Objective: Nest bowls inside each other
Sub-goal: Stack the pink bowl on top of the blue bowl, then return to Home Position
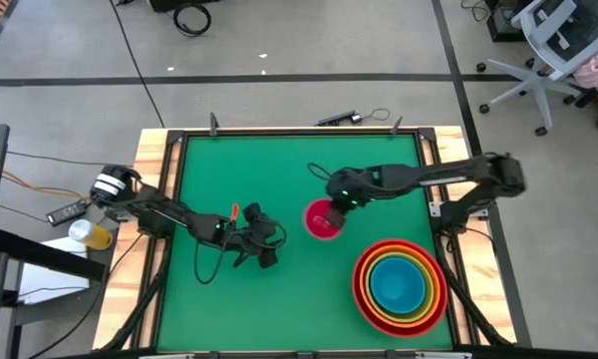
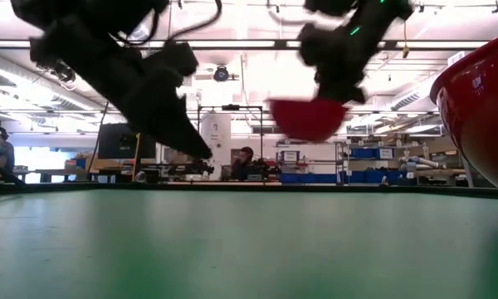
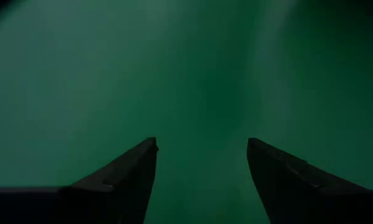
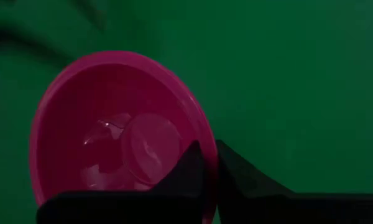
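Observation:
A small pink bowl (image 1: 322,220) (image 4: 112,124) hangs above the middle of the green mat, with my right gripper (image 4: 209,155) (image 1: 337,204) shut on its rim. In the low view the pink bowl (image 2: 307,118) floats well clear of the mat. At the near right sits a stack of nested bowls (image 1: 400,284): red outermost, then orange and yellow, blue innermost. The stack's red wall (image 2: 481,116) shows at the low view's right edge. My left gripper (image 3: 202,149) (image 1: 264,244) hovers open over bare mat at the centre left, nothing between its fingers. My right gripper pinches the pink bowl's rim (image 4: 205,134) on the bowl's far-right side, one finger (image 4: 186,171) inside the bowl and the other (image 4: 242,174) outside. The fingers slant down from the table's far right. The bowl hangs lifted clear, mouth up and roughly level.
Wooden rails frame the green mat (image 1: 279,170). A yellow-capped bottle (image 1: 88,233) and cables lie off the table's left side. Office chairs (image 1: 548,50) stand on the floor beyond the far right corner. People show in the room behind in the low view.

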You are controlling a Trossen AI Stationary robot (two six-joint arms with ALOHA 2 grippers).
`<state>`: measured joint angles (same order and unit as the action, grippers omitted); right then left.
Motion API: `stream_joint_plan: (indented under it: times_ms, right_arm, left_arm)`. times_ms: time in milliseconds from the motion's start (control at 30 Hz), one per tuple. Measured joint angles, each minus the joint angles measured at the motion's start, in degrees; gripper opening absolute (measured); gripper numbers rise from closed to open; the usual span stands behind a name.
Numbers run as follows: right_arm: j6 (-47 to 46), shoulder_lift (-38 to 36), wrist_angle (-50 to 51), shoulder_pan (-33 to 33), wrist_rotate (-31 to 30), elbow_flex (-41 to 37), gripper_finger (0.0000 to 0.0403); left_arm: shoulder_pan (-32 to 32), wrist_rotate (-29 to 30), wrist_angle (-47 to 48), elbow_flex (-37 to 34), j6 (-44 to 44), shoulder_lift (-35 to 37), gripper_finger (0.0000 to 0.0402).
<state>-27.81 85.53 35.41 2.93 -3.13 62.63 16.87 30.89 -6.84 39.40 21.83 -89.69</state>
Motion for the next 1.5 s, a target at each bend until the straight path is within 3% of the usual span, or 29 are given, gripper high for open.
stream_joint_plan:
  times_ms: [167,367,533,800,1033,1300,1400,1500]
  right_arm:
    - [-3.6,-10.0,10.6,-8.2,2.8,0.0,0.0021]
    - [-15.3,-15.7,21.7,-21.4,3.0,0.0,0.0021]
    - [-24.8,-16.0,27.6,-32.2,0.5,0.0,0.0028]
    - [-35.2,-9.9,26.6,-44.7,-1.5,-0.1,0.0049]
    - [-39.2,-5.4,27.8,-47.1,-1.4,-0.1,0.0106]
    - [-37.0,-9.1,30.6,-46.2,-7.3,0.0,0.0133]
    - [-37.2,-12.3,32.8,-46.0,-12.9,0.0,0.0133]
    - [-38.3,-16.0,34.7,-46.0,-22.5,0.0,0.0133]
  left_arm:
    - [2.3,2.7,1.1,-0.1,-0.2,4.6,0.0253]
    - [5.8,8.0,-1.3,-0.1,-5.3,9.0,0.0253]
    - [8.6,9.2,-5.8,0.0,-9.5,11.4,0.0253]
    - [9.4,11.5,-6.2,-0.1,-9.3,12.9,0.0253]
    - [9.4,11.6,-7.7,0.0,-9.6,14.2,0.0253]
    - [10.0,12.9,-8.1,-0.1,-12.4,17.8,0.0253]
    - [10.6,14.8,-7.6,-0.1,-15.0,19.8,0.0253]
    - [11.6,18.7,-8.0,-0.1,-19.4,22.2,0.0253]
